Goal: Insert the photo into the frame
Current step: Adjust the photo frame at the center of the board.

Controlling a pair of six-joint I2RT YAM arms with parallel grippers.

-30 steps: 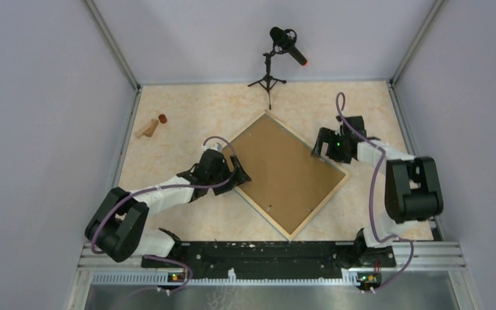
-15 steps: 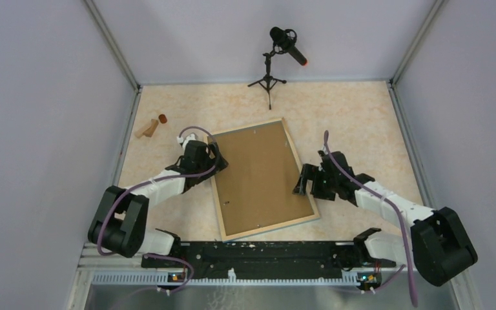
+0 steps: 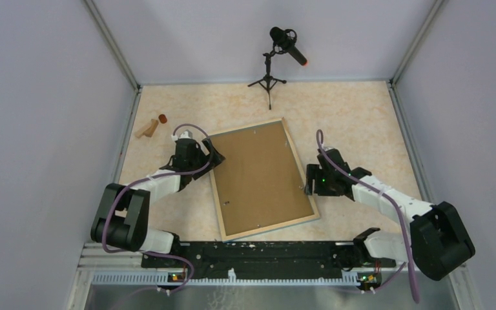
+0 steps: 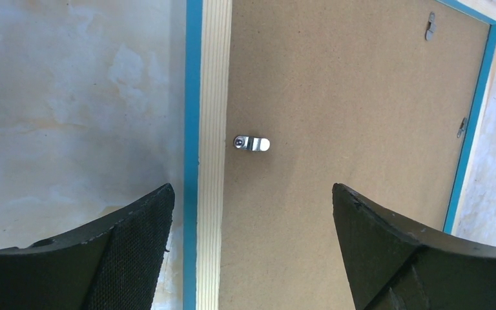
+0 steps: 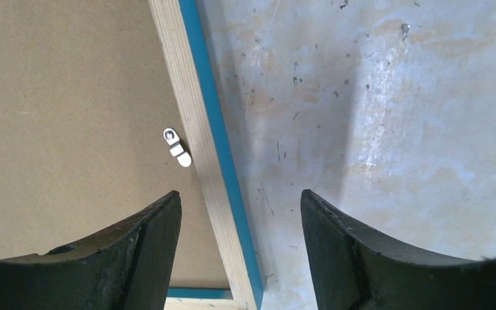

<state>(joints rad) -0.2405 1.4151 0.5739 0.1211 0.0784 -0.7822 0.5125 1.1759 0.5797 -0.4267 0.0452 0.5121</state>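
Observation:
The frame lies face down on the table, its light wood rail and blue edge around a brown backing board. The photo is hidden. My left gripper is open and straddles the frame's left rail, one finger over the table and one over the board. A metal turn clip lies just ahead of it. My right gripper is open and straddles the right rail near the frame's lower corner, beside another clip.
A microphone on a small tripod stands at the back centre. A wooden piece and a small red thing lie at the back left. Grey walls enclose the table on three sides.
The frame turned from a diamond pose to nearly upright a second ago. Since then both grippers have shifted slightly along its side rails; the frame has stayed put.

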